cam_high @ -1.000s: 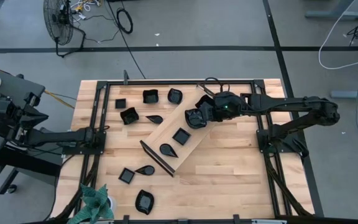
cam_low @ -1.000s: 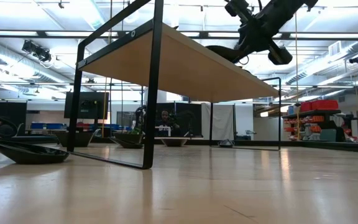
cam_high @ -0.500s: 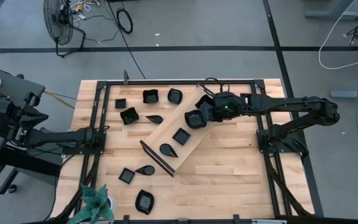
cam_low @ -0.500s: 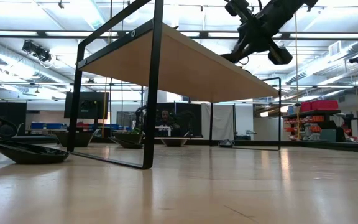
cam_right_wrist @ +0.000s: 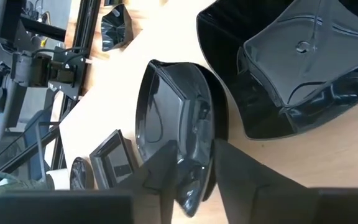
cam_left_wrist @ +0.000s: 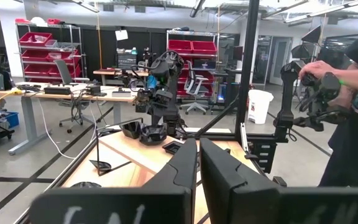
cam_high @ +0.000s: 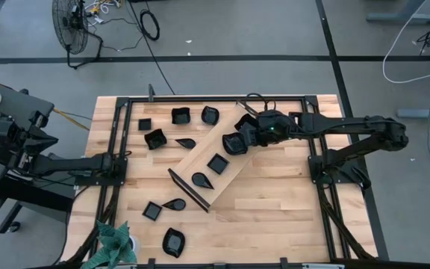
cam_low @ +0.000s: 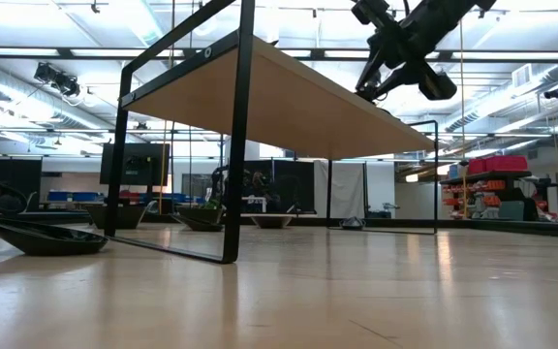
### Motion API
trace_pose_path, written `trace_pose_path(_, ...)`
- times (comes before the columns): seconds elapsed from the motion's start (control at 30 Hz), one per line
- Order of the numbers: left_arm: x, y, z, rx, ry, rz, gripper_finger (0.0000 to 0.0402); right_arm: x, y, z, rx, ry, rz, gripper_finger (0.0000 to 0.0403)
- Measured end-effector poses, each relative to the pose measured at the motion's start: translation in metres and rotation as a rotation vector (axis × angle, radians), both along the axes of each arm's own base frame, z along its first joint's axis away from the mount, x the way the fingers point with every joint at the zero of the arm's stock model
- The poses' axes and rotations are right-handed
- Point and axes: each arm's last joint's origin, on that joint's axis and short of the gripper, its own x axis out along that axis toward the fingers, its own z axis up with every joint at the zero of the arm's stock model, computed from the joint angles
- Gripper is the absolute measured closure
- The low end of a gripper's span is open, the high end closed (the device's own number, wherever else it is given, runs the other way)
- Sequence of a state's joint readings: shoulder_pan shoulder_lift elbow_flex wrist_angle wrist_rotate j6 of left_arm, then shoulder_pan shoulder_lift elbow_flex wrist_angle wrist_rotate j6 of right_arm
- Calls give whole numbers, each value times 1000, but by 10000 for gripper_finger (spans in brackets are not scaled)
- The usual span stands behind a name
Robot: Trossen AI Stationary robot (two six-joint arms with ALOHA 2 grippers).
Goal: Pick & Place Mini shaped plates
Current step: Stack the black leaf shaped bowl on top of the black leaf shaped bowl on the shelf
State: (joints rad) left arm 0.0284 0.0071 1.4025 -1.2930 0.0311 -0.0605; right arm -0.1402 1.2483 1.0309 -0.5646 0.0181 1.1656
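Black glossy plate (cam_right_wrist: 173, 134) lies on the tray (cam_high: 200, 161) directly between the right hand's (cam_high: 246, 137) spread, unpinching fingers, rim toward the wrist

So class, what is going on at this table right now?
The right gripper is at the upper end of the long wooden tray, fingers open either side of a black mini plate lying there. Three more plates already sit on the tray; others lie scattered on the table. The left arm waits at the table's left edge, gripper shut.
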Motion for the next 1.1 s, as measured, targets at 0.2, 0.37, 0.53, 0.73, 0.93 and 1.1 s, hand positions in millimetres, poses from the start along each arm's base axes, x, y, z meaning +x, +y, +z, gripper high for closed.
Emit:
trace_pose_path(0.2, 0, 0, 0, 0, 0, 1, 376, -3, 0, 3, -16, -8, 4, 256)
trace_pose_path(0.37, 0, 0, 0, 0, 0, 1, 376, -6, 0, 6, -22, -17, -4, 230)
trace_pose_path(0.53, 0, 0, 0, 0, 0, 0, 376, -11, 1, 12, -29, -44, -2, 216)
trace_pose_path(0.73, 0, 0, 0, 0, 0, 0, 376, -19, 2, 21, -44, -82, 3, 217)
trace_pose_path(0.93, 0, 0, 0, 0, 0, 0, 376, -20, 4, 17, -41, -40, 39, 228)
trace_pose_path(1.1, 0, 0, 0, 0, 1, 0, 376, -23, 11, 16, -33, -11, 77, 252)
